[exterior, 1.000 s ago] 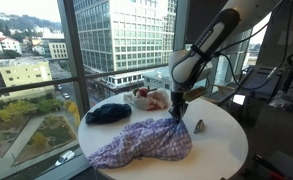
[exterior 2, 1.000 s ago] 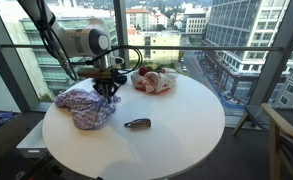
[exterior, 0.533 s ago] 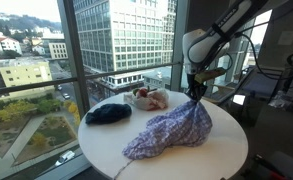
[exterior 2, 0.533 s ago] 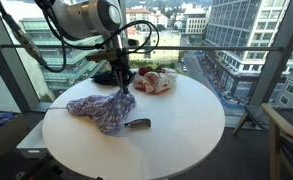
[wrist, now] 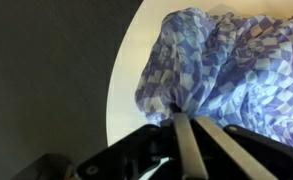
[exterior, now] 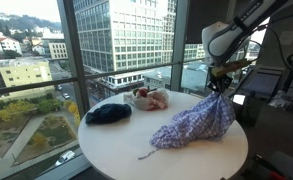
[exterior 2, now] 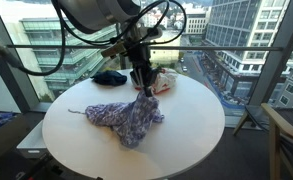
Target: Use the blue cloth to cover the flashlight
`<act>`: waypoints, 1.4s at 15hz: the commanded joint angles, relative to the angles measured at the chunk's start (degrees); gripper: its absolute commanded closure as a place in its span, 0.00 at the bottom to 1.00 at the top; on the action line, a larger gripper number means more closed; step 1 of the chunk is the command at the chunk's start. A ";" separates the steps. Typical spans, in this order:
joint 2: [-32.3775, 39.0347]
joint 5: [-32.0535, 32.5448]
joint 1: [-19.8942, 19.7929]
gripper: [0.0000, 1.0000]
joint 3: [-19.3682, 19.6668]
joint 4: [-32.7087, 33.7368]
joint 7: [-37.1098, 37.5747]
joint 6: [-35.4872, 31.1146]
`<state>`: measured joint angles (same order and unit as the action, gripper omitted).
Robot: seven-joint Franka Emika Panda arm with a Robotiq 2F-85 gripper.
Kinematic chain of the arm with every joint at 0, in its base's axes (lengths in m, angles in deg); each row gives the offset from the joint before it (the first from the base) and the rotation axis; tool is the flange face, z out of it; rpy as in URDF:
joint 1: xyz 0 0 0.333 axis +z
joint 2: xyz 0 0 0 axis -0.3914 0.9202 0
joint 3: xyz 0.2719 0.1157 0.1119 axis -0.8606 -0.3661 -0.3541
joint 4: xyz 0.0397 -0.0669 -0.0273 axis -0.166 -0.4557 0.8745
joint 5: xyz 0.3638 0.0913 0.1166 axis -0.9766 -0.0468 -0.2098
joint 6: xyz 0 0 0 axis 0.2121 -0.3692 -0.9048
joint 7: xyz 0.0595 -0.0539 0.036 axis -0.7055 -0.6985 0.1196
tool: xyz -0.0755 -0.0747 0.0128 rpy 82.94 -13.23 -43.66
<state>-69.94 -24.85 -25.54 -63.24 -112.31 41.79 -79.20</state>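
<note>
No readable text, labels, brands, numbers or signs anywhere: none on the cloth (exterior: pixel 198 123), tabletop (exterior 2: pixel 186 130), arm or buildings outside.

A high-floor office or meeting room in a city block; floor-to-ceiling windows (exterior: pixel 31 60) line the far side; office towers (exterior: pixel 116 35) fill the glass, with a street (exterior: pixel 46 135) far below; a round white desk (exterior 2: pixel 186 130) stands near the panes; a wooden chair (exterior 2: pixel 284 132) sits at the right edge.
</note>
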 commanded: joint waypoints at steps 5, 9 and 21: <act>2.96 1.55 -5.99 0.67 3.61 -2.53 3.27 -10.74; 1.94 -4.04 -5.85 0.36 3.56 -5.54 2.16 -21.45; 10.33 -29.65 -3.04 0.00 0.50 -3.98 -2.49 -30.73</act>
<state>-62.05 -49.95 -29.07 -62.35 -117.39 41.49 -108.23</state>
